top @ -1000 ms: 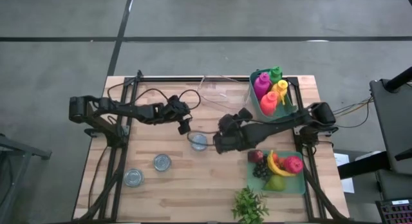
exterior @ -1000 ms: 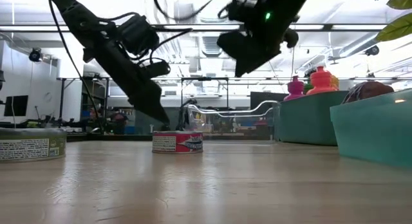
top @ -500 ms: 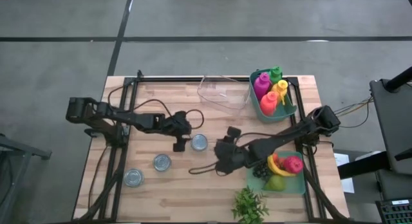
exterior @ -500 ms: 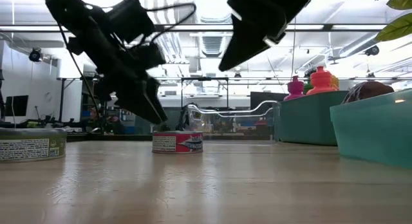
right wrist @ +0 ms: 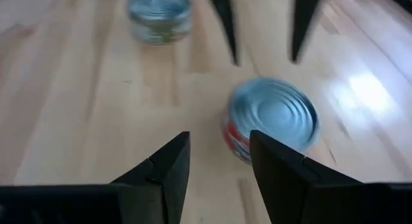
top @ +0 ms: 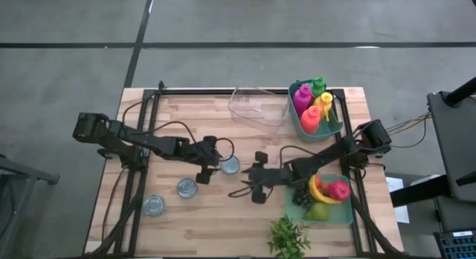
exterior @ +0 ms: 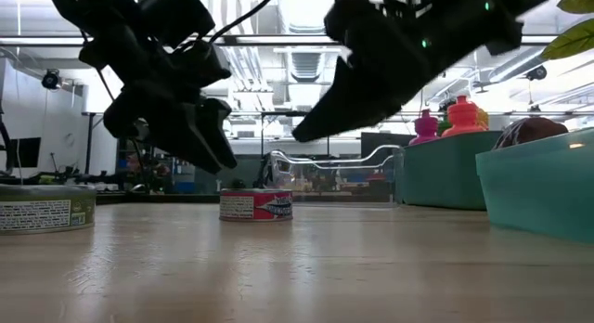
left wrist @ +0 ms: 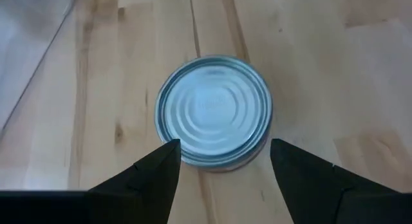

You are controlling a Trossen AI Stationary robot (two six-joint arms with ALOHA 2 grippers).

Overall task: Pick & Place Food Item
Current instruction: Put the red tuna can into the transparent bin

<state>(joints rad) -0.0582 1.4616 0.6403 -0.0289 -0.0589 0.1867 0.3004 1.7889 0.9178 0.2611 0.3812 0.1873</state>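
Note:
A flat tin can (top: pixel 230 165) with a red label stands on its base on the wooden table, also seen in the low view (exterior: pixel 256 204). My left gripper (top: pixel 203 174) hangs open just left of the can and above the table (exterior: pixel 215 152). In its wrist view the can (left wrist: pixel 214 111) lies just ahead of the open gripper (left wrist: pixel 223 148), untouched. My right gripper (top: pixel 253 186) is open, to the can's right and nearer the table's near edge, above the table (exterior: pixel 304 132). Its wrist view shows the can (right wrist: pixel 273 118) beyond and beside the open gripper (right wrist: pixel 219 139).
Two more cans (top: pixel 187 187) (top: pixel 154 205) stand near the table's left near corner. A teal bin of fruit (top: pixel 349 214) sits at the right near side, a teal bin of bottles (top: pixel 291 110) and a clear container (top: pixel 256 106) at the far side, a green plant (top: pixel 288 237) at the near edge.
My right gripper has moved from beside the can toward the table's near edge and come down lower. My left gripper has moved toward the near edge, from the can's far left side to its near left, and its fingertips have stayed at about the same height above the table. The can stays put.

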